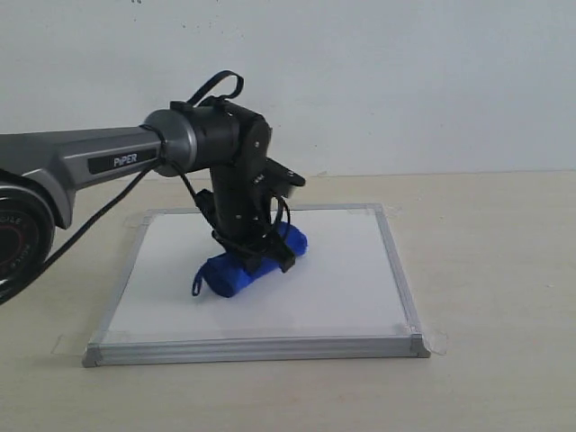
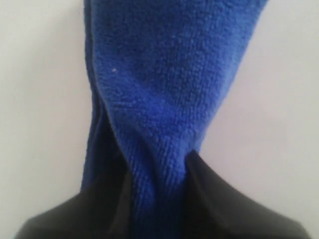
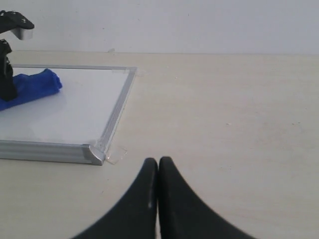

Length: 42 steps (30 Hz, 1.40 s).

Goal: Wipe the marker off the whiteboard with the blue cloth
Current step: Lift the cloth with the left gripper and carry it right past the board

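**Item 1. Whiteboard** [image 1: 342, 279]. Flat white board in a silver-grey metal frame, lying face up on the bench [image 1: 495, 243]. Clear tape [image 3: 117, 155] at the corners runs from the frame onto the bench top. In the exterior view one framed edge faces the camera.

**Item 2. Blue cloth** [image 1: 232, 272]. Royal-blue soft fabric, rolled into a cylinder. It lies on the whiteboard's face around the middle, a little left of centre in the exterior view. The roll runs on a diagonal, one end toward the front left and the other toward the rear right. A small dark loop [image 1: 196, 286] hangs off the front-left end, down at the board surface.

**Item 3. Left arm** [image 1: 108, 162]. Grey and black, lettered "PiPER". It enters from the left of the exterior view with its wrist bent down over the board. A black cable [image 1: 99, 220] runs beneath it.
- Left jaws: clenched on the blue cloth at about the roll's mid-length.
- The left wrist view shows the fabric pinched and bunched between two dark fingers [image 2: 229, 204], with white board on either side.

**Item 4. Right jaws.** Clenched, with the two black fingers [image 3: 174, 199] meeting tip to tip and nothing between them. They are held over bare bench, just off a taped corner of the whiteboard and well apart from the blue cloth.

**Item 5. Wall** [image 1: 405, 72]. Plain and pale, standing behind the bench.
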Motion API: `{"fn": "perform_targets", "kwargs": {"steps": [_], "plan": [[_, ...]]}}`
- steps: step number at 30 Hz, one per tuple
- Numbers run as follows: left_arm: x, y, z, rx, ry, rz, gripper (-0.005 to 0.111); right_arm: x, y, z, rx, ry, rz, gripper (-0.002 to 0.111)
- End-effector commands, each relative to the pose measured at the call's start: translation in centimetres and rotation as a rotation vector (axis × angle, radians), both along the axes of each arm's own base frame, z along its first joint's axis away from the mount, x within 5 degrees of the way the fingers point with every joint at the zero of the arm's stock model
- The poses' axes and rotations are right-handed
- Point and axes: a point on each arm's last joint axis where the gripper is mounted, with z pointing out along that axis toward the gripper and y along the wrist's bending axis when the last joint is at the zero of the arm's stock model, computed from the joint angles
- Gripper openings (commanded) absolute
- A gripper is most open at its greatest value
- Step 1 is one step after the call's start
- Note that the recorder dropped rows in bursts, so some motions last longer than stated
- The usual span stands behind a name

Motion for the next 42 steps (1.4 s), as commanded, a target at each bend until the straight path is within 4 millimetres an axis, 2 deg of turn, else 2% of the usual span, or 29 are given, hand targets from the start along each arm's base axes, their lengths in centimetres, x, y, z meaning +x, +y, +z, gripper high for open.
{"fn": "perform_targets", "kwargs": {"steps": [1, 5, 14, 24, 33, 42], "plan": [[0.2, 4.0, -1.2, 0.073, 0.106, 0.163, 0.004, 0.0, 0.0, 0.1, 0.002, -0.013, -0.002, 0.0], [0.2, 4.1, -1.3, 0.053, 0.123, 0.131, 0.004, 0.0, 0.0, 0.1, 0.002, -0.013, -0.002, 0.0], [-2.0, -2.7, -0.8, -0.391, 0.266, -0.093, 0.004, 0.0, 0.0, 0.1, 0.002, -0.013, -0.002, 0.0], [-2.4, -5.8, 1.0, -0.78, 0.306, -0.102, 0.004, 0.0, 0.0, 0.1, 0.002, -0.013, -0.002, 0.0], [-0.9, -7.3, 3.0, -0.963, 0.136, 0.022, 0.004, 0.0, 0.0, 0.1, 0.002, -0.013, -0.002, 0.0], [-1.5, -13.3, 4.1, -1.076, -0.097, 0.153, 0.004, 0.0, 0.0, 0.1, 0.002, -0.013, -0.002, 0.0]]}}
